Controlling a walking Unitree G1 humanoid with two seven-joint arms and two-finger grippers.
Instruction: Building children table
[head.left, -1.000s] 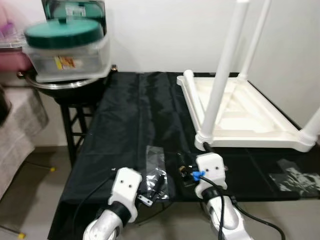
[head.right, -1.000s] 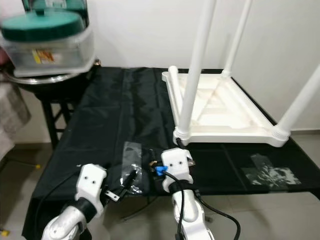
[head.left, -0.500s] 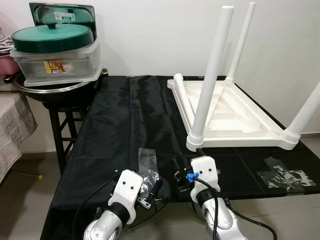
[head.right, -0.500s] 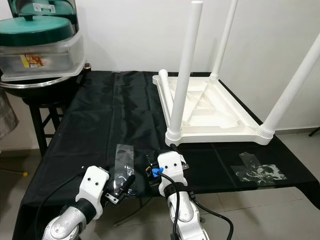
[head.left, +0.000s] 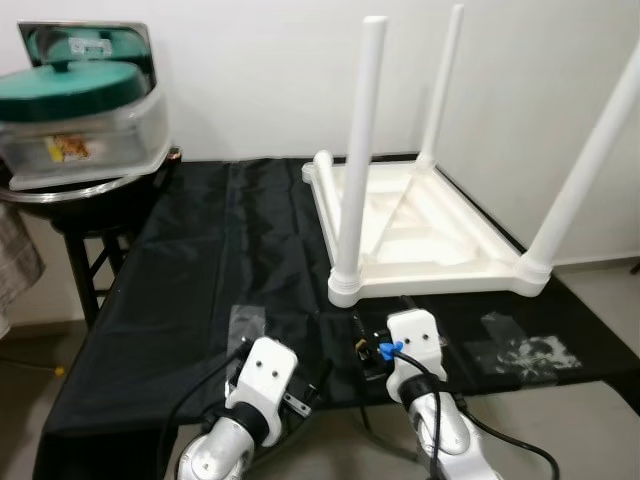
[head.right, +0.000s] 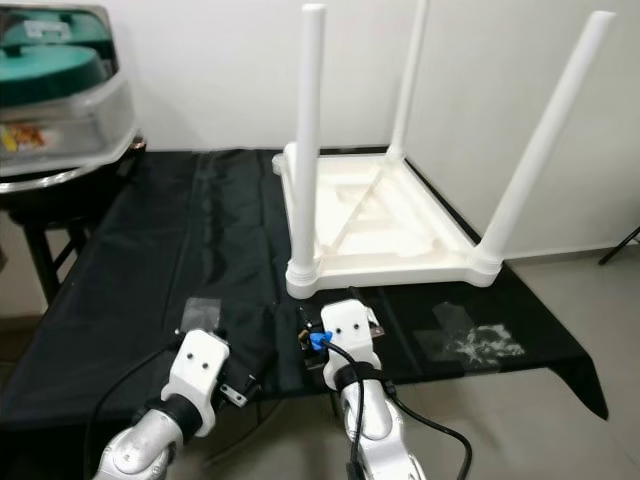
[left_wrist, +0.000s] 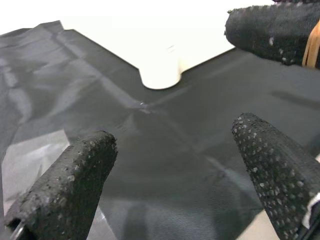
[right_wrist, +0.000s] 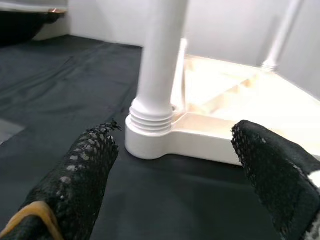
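The kids' table (head.left: 430, 225) is showing up cream-white, sitting on a black cloth (head.left: 200, 280). Over at 10 o'clock a clear tub is wearing a dark green lid (head.left: 75, 85). Both grippers' fingers (left_wrist: 65, 185) are looking black and dotted, with a blue bit (head.left: 390, 349) on one wrist.

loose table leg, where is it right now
The loose leg lies flat inside the upturned white table, along its left rim, just behind the near-left upright leg and ahead of the right gripper.
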